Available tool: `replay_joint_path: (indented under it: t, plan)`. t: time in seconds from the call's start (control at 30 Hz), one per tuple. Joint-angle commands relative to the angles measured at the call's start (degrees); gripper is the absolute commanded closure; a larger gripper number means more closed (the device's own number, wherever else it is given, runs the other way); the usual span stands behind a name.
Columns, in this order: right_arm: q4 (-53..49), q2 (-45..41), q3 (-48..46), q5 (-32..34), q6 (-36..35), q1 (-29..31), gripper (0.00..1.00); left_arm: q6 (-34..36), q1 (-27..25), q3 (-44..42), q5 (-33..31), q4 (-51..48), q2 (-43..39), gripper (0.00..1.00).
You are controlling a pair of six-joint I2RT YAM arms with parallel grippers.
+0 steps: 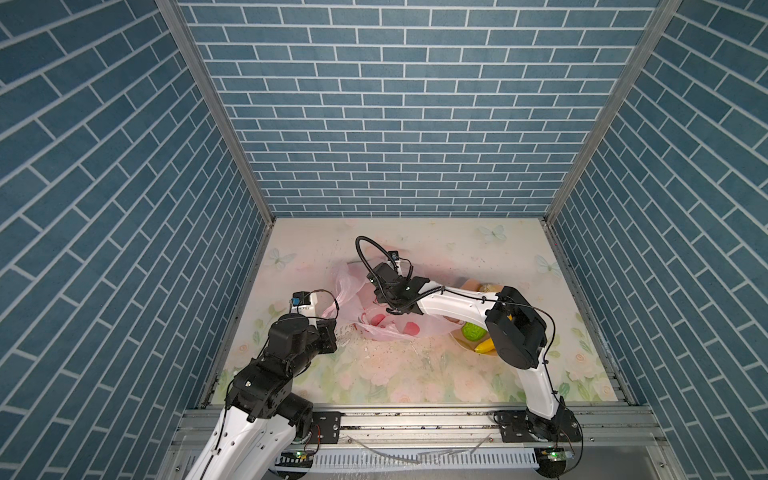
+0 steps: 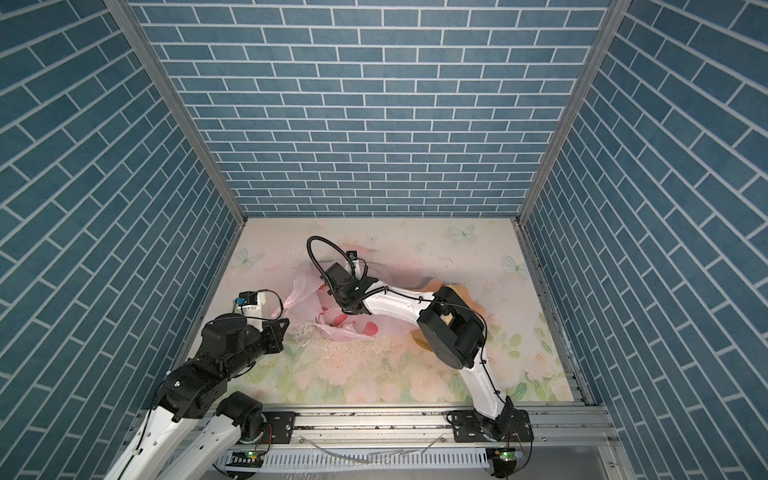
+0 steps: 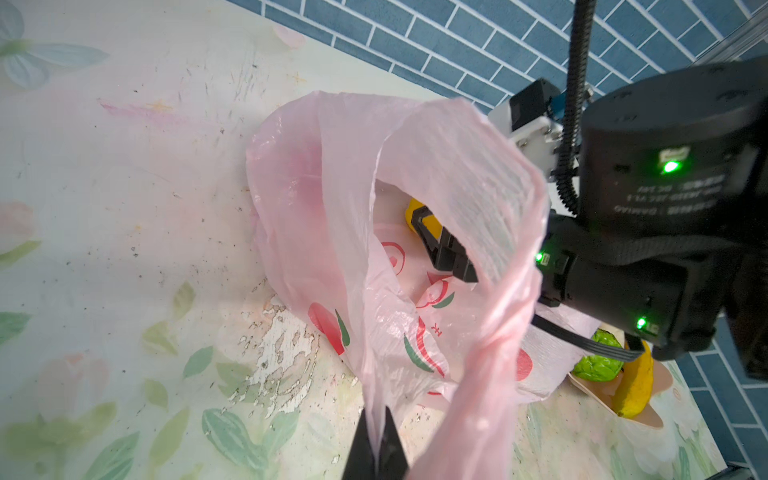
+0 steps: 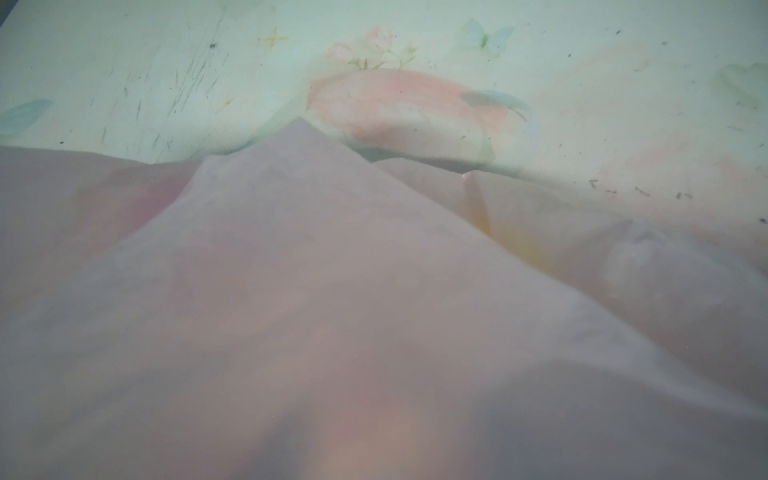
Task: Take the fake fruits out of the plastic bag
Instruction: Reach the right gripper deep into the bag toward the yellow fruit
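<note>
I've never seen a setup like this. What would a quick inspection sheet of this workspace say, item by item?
Surface: floral mat, scuffed, worn patch beside the plastic bag.
Job's things: plastic bag lying open; yellow fruit inside; green ball and banana in the peach bowl.
Clutter: pale loose strips on the front rail.
End effectors: left end effector shut on a bag handle; right end effector inside the bag at the yellow fruit, grip unclear.
Cables: black hose looping above the right wrist.
Surroundings: blue brick-pattern walls on three sides.
</note>
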Motion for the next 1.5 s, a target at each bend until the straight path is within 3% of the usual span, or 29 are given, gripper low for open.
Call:
replay_joint_path:
  t: [0.0,0.27,0.43,0.73,1.47]
  plan:
    - [-3.1,1.2,4.0,3.6,1.4,-1.1,0.33,-2.1,0.0,-1.6,2.5,0.4,-0.9,0.97]
    - [-4.0,2.9,6.6,1.6,0.6,-2.8,0.30,-4.3,-0.1,-3.8,3.9,1.5,-2.0,0.97]
    - [-3.7,2.8,7.1,-4.1,0.0,-2.3,0.36,-4.5,-0.1,-3.7,3.9,2.5,-1.3,0.97]
    - [-2.9,3.5,3.9,-6.7,3.9,-0.7,0.48,-4.2,0.0,-2.5,3.4,2.0,-1.4,0.97]
    - [-4.3,6.7,3.7,-0.8,1.9,-3.6,0.44,-2.9,0.0,-2.0,2.3,-1.2,-3.3,0.97]
